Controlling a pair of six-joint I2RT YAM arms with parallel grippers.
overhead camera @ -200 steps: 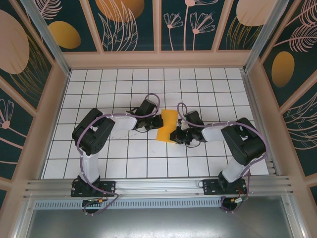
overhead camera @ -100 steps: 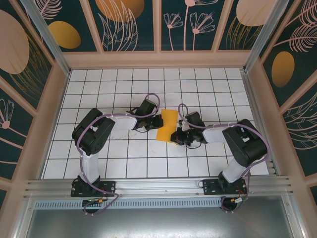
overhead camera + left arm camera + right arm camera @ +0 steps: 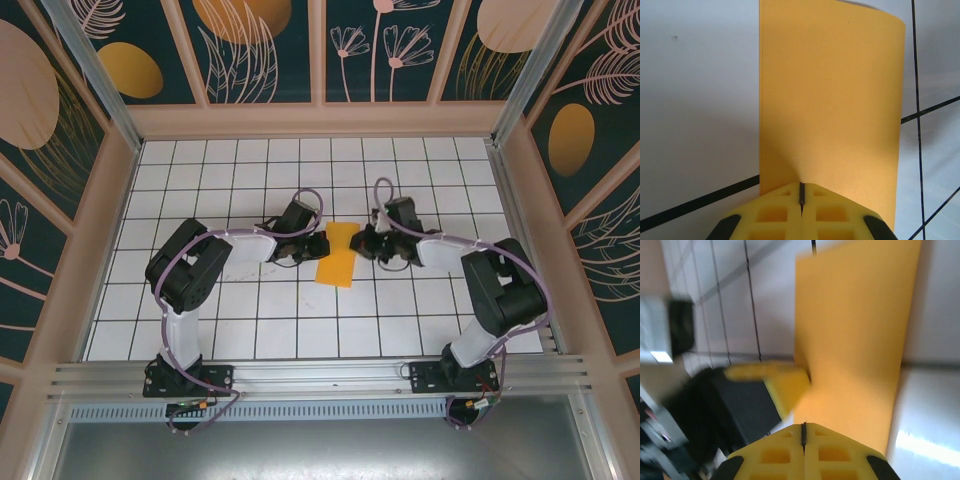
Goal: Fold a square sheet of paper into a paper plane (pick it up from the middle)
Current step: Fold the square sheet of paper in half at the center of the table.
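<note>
Orange paper lies between closed, table-level left pincer and right pincer.

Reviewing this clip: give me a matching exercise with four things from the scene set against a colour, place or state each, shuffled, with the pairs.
Things:
1. paper
2. left gripper
3. right gripper
4. table

Descriptions:
a. white with black grid lines
b. shut, at the paper's right side
c. orange-yellow, between the grippers
d. shut on the paper's left edge

Pairs: 1-c; 2-d; 3-b; 4-a
</note>
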